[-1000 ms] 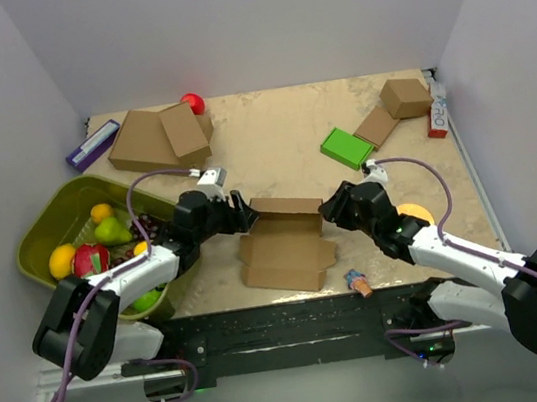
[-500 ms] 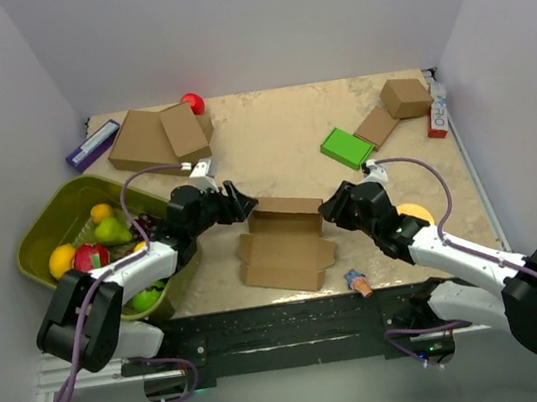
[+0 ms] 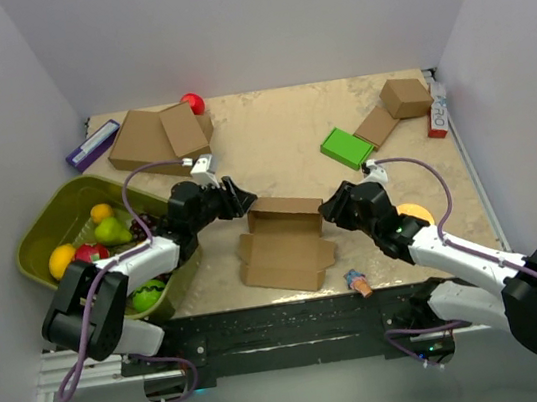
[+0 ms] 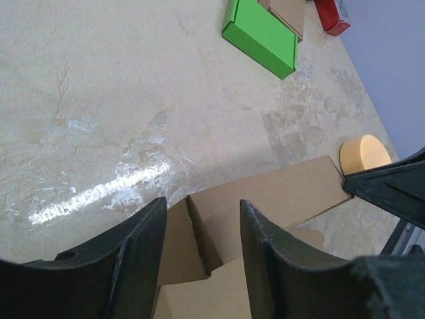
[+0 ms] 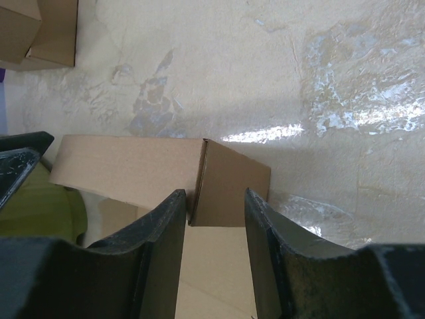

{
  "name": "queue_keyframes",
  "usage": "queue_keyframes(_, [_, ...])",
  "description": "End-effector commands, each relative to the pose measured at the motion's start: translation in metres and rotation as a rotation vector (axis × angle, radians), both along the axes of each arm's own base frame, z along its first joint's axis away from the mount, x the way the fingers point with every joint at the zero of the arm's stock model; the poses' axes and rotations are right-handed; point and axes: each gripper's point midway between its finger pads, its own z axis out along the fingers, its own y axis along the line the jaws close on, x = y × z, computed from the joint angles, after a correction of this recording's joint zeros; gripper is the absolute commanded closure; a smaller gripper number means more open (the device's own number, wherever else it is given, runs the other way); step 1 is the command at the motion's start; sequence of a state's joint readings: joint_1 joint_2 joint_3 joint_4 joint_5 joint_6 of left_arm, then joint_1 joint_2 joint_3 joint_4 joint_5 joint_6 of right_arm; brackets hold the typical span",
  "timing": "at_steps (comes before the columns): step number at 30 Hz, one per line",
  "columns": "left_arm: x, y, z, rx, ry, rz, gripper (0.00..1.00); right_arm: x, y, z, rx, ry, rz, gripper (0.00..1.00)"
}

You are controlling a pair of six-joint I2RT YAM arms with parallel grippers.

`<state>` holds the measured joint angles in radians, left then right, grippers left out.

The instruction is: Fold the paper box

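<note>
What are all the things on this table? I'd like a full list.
paper box: one, brown, partly folded, near middle
larger boxes: two, brown, stacked, far left
ball: one, red, behind the stack
carton: one, purple and white, far left edge
flat box: one, green, right of middle
small boxes: two, brown, far right
packet: one, red and white, far right edge
bin: one, olive, left side
fruit: several, yellow, green, red, in the bin
disc: one, yellow, beside right arm
toy: one, blue and orange, near edge
left gripper: black, open, box's left end
right gripper: black, open, box's right end
</note>
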<state>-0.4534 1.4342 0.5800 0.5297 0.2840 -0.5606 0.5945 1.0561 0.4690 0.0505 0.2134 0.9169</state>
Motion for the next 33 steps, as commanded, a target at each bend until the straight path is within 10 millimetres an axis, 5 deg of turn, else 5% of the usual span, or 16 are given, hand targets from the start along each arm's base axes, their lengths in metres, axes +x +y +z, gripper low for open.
queue_keyframes(1, [-0.019,0.018,-0.057,0.103,0.146,0.010,0.48,-0.009,-0.011,-0.023,-0.064,0.058,-0.013,0.58])
queue_keyframes(9, [-0.023,0.029,-0.074,0.194,0.152,0.009,0.49,-0.009,-0.012,-0.021,-0.061,0.053,-0.016,0.58])
queue_keyframes(21, [0.007,0.002,-0.013,0.261,-0.003,0.014,0.38,0.003,-0.037,0.002,-0.188,0.001,-0.088,0.58])
queue_keyframes(25, [0.016,-0.020,0.006,0.281,-0.045,-0.013,0.34,0.006,-0.049,0.010,-0.202,-0.017,-0.116,0.58])
queue_keyframes(29, [0.012,-0.040,0.000,0.299,-0.033,-0.054,0.31,0.006,-0.059,0.012,-0.222,-0.019,-0.139,0.58])
queue_keyframes(33, [0.012,-0.034,-0.011,0.316,-0.011,-0.026,0.29,0.005,-0.055,0.015,-0.192,-0.032,-0.127,0.58])
